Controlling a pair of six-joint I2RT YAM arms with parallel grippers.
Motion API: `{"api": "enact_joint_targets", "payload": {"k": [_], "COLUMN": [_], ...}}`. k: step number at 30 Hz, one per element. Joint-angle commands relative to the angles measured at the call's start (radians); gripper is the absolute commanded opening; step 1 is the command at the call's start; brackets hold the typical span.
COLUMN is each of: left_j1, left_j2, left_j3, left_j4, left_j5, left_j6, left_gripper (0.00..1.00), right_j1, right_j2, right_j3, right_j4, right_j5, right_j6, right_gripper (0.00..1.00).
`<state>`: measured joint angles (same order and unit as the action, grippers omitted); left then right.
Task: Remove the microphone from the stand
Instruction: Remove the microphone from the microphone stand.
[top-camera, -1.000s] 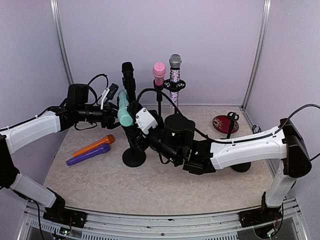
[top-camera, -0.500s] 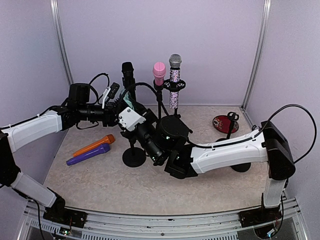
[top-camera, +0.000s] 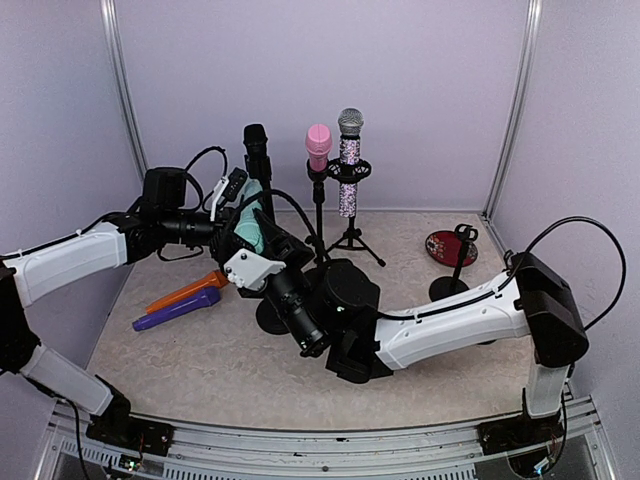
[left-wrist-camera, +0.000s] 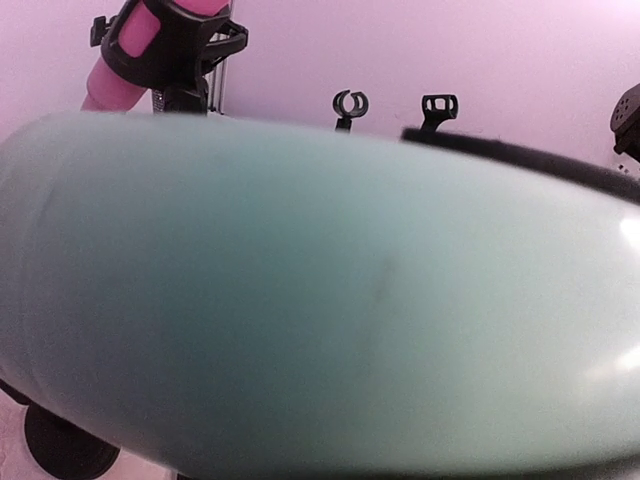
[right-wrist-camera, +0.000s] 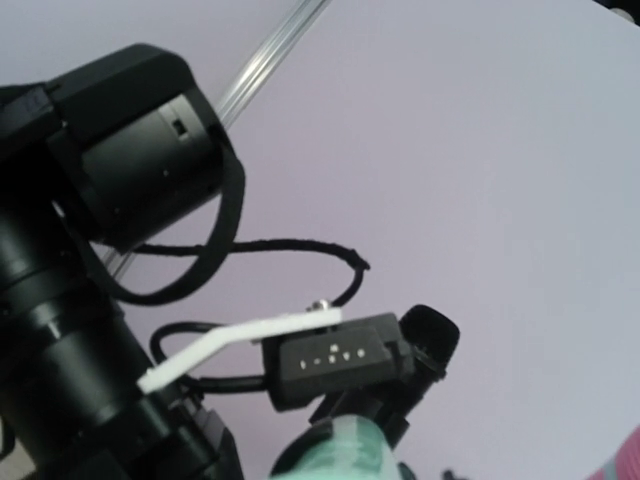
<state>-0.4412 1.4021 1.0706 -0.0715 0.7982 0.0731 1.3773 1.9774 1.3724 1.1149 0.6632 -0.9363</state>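
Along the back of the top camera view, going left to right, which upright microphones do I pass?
black microphone → pink microphone → glittery microphone

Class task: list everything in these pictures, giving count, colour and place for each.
teal microphone: 1, teal, raised left of centre
black microphone: 1, black, upright just behind it
pink microphone: 1, pink, upright in stand, back centre
glitter microphone: 1, silver, on tripod beside pink
orange microphone: 1, orange, lying on table, left
purple microphone: 1, purple, lying beside orange
empty stands: 2, black, right side
red disc: 1, red, behind an empty stand
table: 1, beige, under everything
left gripper: 1, black, at teal microphone
right gripper: 1, black, at teal microphone
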Motion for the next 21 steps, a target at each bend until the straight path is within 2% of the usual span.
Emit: {"api": "enact_joint_targets", "payload": {"k": [1, 8, 21], "left_j1": [0.024, 0.019, 0.015], "left_j2": [0.027, 0.039, 0.066], "left_j3": [0.009, 0.003, 0.017], "left_j4": [0.027, 0.01, 0.011], "left_j5": [-0.143, -0.172, -0.263], "left_j6": [-0.04, -0.037, -0.081], "left_gripper": [0.07, 0.0, 0.0], "right_j1": [0.075, 0.129, 0.195], "right_j2": [-0.115, -0.224, -0.317], "right_j3": [-0.049, -0.127, -0.172], "right_j4": [0.117, 0.105, 0.09], "right_j5": [0.0, 0.052, 0.084], "right_j6": [-0.074, -0.035, -0.033], "right_gripper": [0.06, 0.05, 0.04]}}
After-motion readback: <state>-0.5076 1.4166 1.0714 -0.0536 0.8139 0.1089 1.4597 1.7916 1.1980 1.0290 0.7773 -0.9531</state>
